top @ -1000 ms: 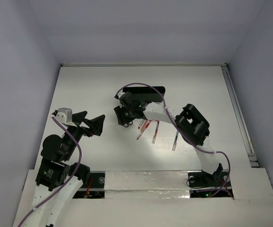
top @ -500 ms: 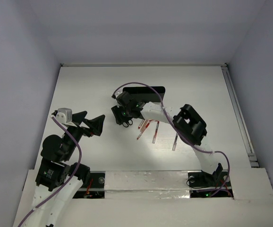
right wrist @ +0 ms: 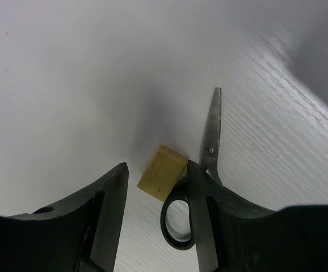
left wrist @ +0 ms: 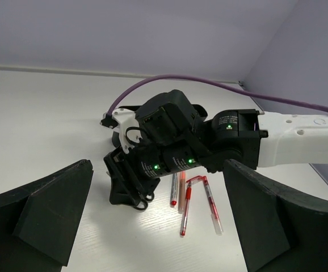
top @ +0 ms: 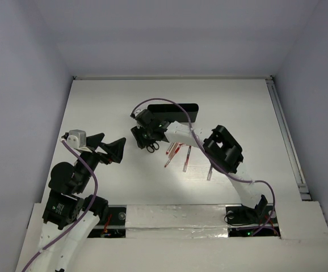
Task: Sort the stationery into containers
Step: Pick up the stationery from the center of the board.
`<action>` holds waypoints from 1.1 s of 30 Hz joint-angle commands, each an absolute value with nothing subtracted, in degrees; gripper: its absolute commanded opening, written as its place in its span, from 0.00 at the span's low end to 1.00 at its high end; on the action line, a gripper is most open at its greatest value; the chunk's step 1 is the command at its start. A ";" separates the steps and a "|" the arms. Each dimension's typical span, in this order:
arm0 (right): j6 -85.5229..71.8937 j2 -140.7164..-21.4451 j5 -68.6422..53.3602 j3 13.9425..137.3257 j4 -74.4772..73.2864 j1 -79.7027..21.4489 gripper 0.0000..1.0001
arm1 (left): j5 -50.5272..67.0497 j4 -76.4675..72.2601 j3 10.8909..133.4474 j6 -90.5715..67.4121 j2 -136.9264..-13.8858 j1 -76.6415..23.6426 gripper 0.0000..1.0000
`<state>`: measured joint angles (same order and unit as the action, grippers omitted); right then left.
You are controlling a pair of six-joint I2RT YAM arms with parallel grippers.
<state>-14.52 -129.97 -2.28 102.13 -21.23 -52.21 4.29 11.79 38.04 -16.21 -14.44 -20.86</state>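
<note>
Straddling the eraser (right wrist: pixel 163 173) on the table (right wrist: pixel 67 85), the right end effector (right wrist: pixel 156 169) is seen partly released and grasping nothing, the scissors (right wrist: pixel 209 150) laid just beside with blades pointing away, while the released left end effector (top: pixel 110 146) is placed well apart.

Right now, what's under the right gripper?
Under the open right gripper lies the beige eraser, between its fingers, with the scissors beside it. One finger covers part of the scissors' handle.

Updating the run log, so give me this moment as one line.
right gripper: open astride eraser, no grip yet | scissors: beside eraser, on table | pens: on table | left gripper: open, empty
</note>
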 commanded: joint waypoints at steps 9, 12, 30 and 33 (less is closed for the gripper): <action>-12.48 -132.10 5.45 105.56 -25.49 -55.02 0.43 | 4.83 8.44 38.41 -15.91 -13.97 -20.57 0.99; -12.48 -132.10 5.98 105.64 -25.58 -55.02 0.33 | 4.92 8.44 38.50 -15.91 -14.06 -20.57 0.99; -12.66 -112.07 6.33 97.21 -11.34 -44.49 0.23 | 4.66 8.53 38.50 -15.91 -13.89 -20.57 0.99; -12.39 -110.84 6.85 96.42 -10.37 -39.92 0.23 | 4.57 8.53 38.41 -15.91 -13.71 -20.57 0.99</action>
<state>-13.26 -112.90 4.43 97.65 -14.31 -44.66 4.27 11.79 38.04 -16.19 -14.44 -20.86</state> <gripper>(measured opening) 0.316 0.989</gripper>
